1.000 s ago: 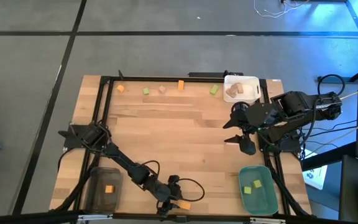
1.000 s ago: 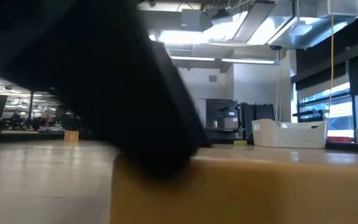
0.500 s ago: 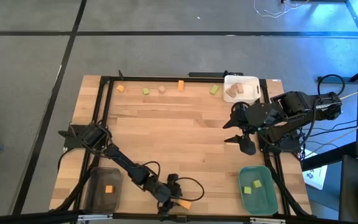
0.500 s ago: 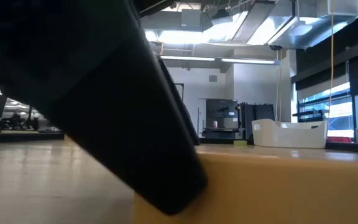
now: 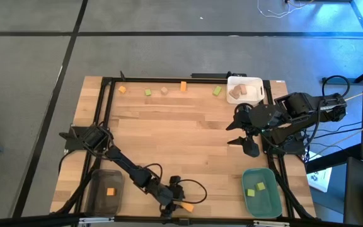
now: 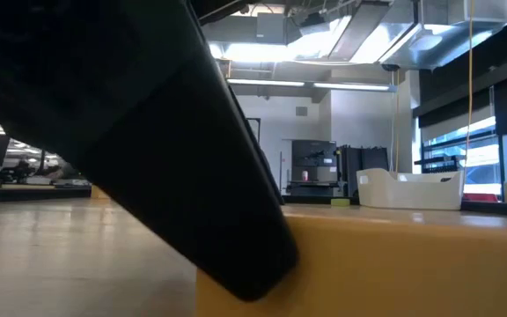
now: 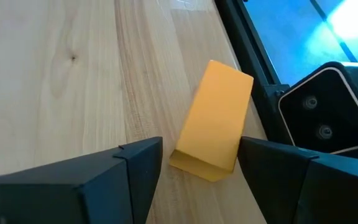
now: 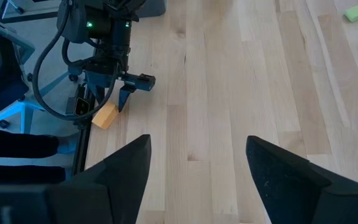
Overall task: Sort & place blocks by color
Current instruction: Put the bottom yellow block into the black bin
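Note:
My left gripper [image 5: 179, 204] is open at the table's near edge. Its fingers stand on either side of one end of an orange oblong block [image 7: 215, 118], which lies flat on the wood by the frame rail and also shows in the high view [image 5: 186, 207]. In the low view that orange block [image 6: 385, 264] fills the foreground behind a dark finger [image 6: 148, 132]. My right gripper [image 5: 247, 135] hovers open over the table's right side, away from any block. Two orange blocks [image 5: 122, 89], two green blocks [image 5: 148, 92] and one tan block [image 5: 164, 90] lie in a row along the far edge. My left gripper has the orange block's near end [image 7: 199, 163] between its two open fingers, which reach in low and slanting down at the block. One finger [image 7: 253, 155] stands right at the block's side. I cannot tell whether it touches. The block lies flat on the table.
A grey tray [image 5: 98, 197] at the near left holds an orange block. A green tray [image 5: 271, 203] at the near right holds two green blocks. A white tray [image 5: 254, 82] at the far right holds tan blocks. The black frame rail [image 7: 247, 43] and a camera housing [image 7: 325, 118] lie just beyond the orange block.
In the low view my left gripper's dark finger has sunk lower and moved along the orange block, and it now covers more of the block's end. My right gripper has kept still.

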You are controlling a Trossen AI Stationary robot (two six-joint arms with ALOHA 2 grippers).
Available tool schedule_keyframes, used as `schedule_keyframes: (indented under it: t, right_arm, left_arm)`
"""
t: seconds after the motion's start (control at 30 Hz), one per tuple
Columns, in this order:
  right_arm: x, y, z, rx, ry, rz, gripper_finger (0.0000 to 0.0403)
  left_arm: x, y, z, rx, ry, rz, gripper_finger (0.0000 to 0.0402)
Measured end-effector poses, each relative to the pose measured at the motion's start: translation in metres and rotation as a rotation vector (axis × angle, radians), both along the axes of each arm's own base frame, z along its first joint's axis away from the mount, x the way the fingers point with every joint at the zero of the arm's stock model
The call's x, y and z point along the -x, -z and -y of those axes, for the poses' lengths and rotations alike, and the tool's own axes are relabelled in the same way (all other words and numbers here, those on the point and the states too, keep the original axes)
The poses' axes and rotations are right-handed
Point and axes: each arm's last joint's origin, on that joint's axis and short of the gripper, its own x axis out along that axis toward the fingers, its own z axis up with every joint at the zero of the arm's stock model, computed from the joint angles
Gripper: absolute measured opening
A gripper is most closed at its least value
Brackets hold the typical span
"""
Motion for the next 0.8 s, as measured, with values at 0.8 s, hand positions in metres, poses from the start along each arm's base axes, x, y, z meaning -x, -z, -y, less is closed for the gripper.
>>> schedule_keyframes:
  t: [0.8]
  right_arm:
    - [0.0,0.0,-0.002,-0.035,-0.038,-0.014,0.0262]
  left_arm:
    - [0.001,0.002,-0.001,0.111,0.015,-0.096,0.011]
